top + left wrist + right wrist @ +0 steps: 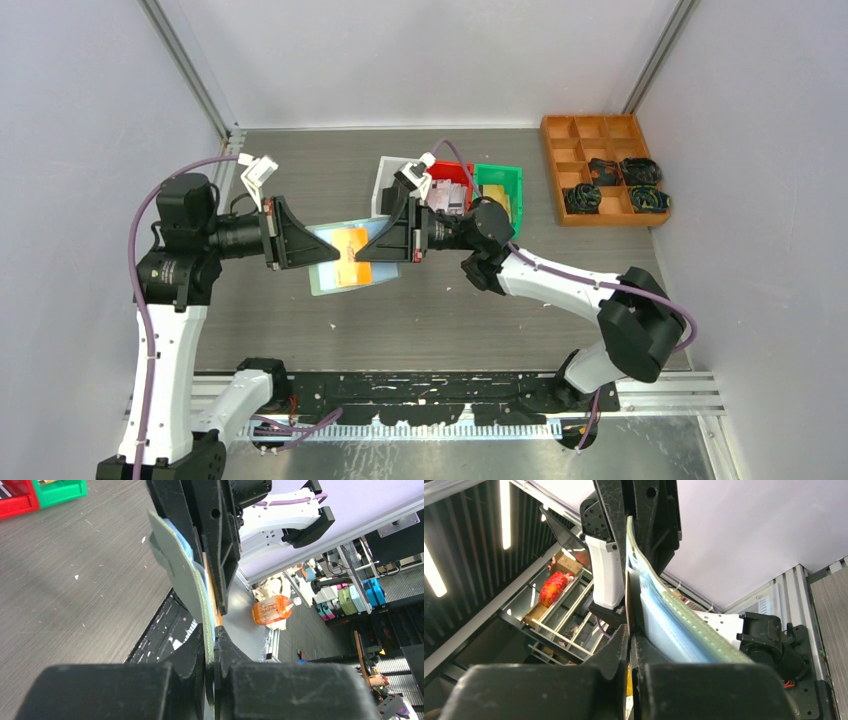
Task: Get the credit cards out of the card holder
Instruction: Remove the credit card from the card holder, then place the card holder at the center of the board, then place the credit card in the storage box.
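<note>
- Left end effector (330, 248): jaws clamped on the left edge of the card holder (325, 275).
- Right end effector (362, 254): jaws nearly together, pinching the gold credit card (350, 240) from the opposite side. The tips of the two almost meet.
- Holder is pale mint-green with clear bluish pockets, lifted off the counter (300, 160) between the arms, mid-left. The card lies against its inner face, orange-gold side up.
- Just behind the right wrist, in a row: white bin (385, 175), red bin (452, 175), green bin (500, 185). The arm partly hides them; contents unclear.
- Far right corner: brown divided tray (575, 130), with black coiled cables (640, 170) in several near-side compartments.
</note>
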### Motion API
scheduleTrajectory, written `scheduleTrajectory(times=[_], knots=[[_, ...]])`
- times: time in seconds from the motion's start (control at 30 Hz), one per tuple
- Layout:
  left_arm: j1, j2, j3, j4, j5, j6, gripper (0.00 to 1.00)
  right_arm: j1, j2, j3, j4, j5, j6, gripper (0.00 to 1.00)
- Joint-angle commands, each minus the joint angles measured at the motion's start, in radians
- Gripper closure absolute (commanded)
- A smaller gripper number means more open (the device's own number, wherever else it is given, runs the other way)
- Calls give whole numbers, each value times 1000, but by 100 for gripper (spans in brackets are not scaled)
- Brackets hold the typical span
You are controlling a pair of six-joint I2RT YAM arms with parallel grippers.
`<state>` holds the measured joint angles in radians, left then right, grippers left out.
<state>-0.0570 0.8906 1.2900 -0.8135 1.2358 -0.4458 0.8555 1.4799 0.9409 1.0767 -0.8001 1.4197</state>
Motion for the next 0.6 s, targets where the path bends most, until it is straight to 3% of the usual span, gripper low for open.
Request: scheduleTrajectory(times=[0.0,0.13,0.23,0.33,0.37,0.43,0.57], knots=[[2,-9,38,-32,-18,80,100,-7,-13,52,49,-27,0,97],[1,17,100,-182,-73,253,100,-112,-76,16,-91,-60,-64,99],[1,36,130,-269,-135,364,100,-213,-159,-10,-301,-97,-190,99],[1,45,130,-322,-190,437,100,-307,-253,26,-689,-89,-448,99],[2,48,124,-337,-206,477,100,-336,-279,68,-924,-56,-569,99],[1,51,103,-357,-253,532,100,-390,-303,135,-1219,68,-794,99],[-26,80,22,-382,-330,633,100,-523,-274,190,-1411,226,-897,99]])
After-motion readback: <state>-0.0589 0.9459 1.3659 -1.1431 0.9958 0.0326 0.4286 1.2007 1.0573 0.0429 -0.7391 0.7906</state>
